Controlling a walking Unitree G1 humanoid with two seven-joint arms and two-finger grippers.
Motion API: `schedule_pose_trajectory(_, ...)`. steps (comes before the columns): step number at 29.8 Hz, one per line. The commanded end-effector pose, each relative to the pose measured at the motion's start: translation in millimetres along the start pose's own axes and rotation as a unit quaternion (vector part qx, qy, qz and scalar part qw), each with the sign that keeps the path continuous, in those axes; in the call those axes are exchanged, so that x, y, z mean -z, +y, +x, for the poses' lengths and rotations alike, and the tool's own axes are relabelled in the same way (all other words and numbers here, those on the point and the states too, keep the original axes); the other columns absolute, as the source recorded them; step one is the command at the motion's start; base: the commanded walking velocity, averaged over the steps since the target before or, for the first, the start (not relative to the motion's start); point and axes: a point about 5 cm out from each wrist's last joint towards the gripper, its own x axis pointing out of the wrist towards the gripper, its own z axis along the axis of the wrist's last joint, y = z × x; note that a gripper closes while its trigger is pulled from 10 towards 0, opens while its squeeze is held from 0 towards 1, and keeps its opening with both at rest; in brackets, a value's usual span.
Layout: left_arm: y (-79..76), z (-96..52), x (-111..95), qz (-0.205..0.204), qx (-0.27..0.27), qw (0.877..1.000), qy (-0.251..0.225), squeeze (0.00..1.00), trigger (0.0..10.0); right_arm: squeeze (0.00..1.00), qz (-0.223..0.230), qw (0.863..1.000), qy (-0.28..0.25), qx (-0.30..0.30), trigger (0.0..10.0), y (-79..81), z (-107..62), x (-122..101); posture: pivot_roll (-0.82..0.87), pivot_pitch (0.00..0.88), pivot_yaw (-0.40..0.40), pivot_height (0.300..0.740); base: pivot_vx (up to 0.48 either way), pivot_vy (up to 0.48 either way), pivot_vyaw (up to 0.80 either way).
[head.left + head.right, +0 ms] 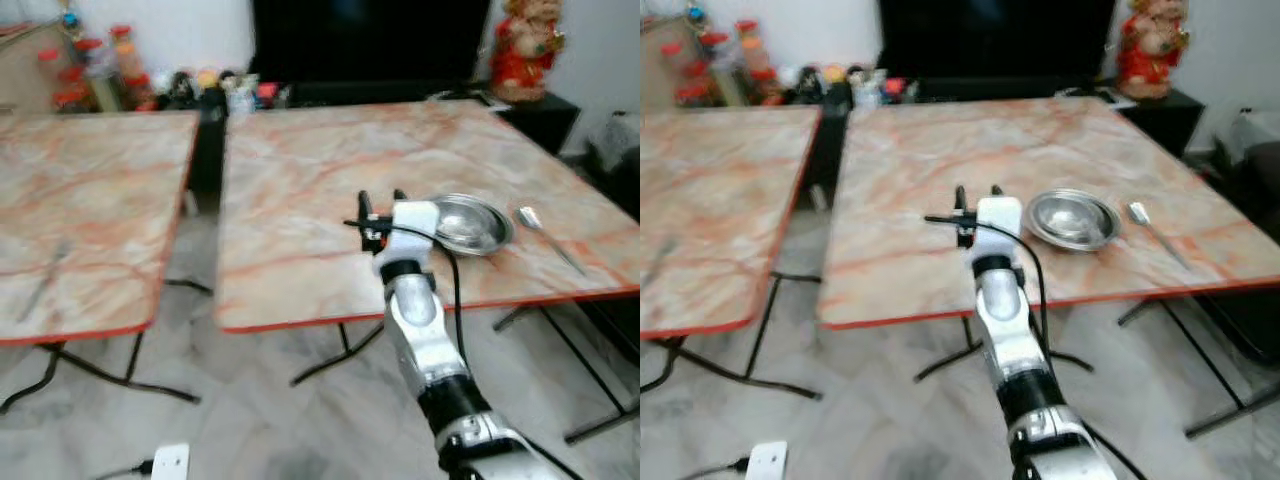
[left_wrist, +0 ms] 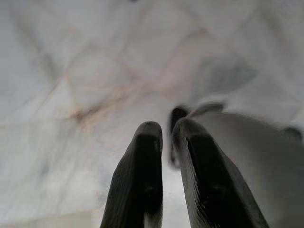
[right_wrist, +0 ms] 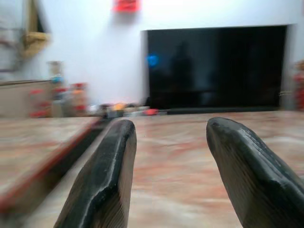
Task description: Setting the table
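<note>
A round steel plate lies on the marble-patterned table near its front right edge. A metal spoon rests just right of the plate. My right gripper hovers over the table just left of the plate, open, with nothing between its fingers. It points toward the far side of the table. My left gripper hangs over the pale floor, shut and holding nothing.
A second marble table stands to the left with a utensil on it. A narrow gap separates the two tables. A black screen, bottles and a red figurine line the back. A white plug lies on the floor.
</note>
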Motion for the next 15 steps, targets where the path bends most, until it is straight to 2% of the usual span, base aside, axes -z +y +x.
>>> schedule_pose_trajectory(1, -0.8, -0.4, 3.1, -0.006, 0.000, 1.000, 0.006, 0.00, 10.0, 0.00, 0.000, 1.000, -0.010, 0.002, 10.0, -2.4, 2.9, -6.0, 0.08, 0.000, -0.009, 0.714, 0.000, 0.382, 0.00)
schedule_pose_trajectory(6, -0.8, -0.2, 2.2, -0.003, 0.001, 1.000, 0.005, 0.00, 10.0, 0.00, -0.009, 1.000, 0.005, 0.011, 10.0, -7.0, 2.8, -1.1, 0.08, 0.000, -0.007, 0.714, 0.000, 0.382, 0.00)
schedule_pose_trajectory(15, -0.8, 0.3, 0.0, 0.002, 0.002, 1.000, 0.003, 0.00, 10.0, 0.00, -0.014, 1.000, 0.006, 0.004, 10.0, -4.6, 4.7, -2.0, 0.09, 0.000, -0.011, 0.714, 0.000, 0.385, 0.00)
